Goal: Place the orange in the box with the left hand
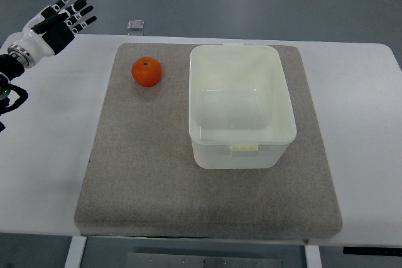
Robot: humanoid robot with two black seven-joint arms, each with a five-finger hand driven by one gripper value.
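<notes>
An orange (146,71) lies on the grey mat (138,167), near the mat's far left corner. To its right stands a white translucent plastic box (240,105), upright and with nothing inside. My left hand (63,19) hovers at the far left, above the table's back corner, well apart from the orange. Its black-tipped fingers (80,9) are spread and hold nothing. The right arm does not show.
The mat rests on a white table (44,149). A small clear square object (135,26) sits at the table's back edge, behind the mat. Grey floor lies beyond the table.
</notes>
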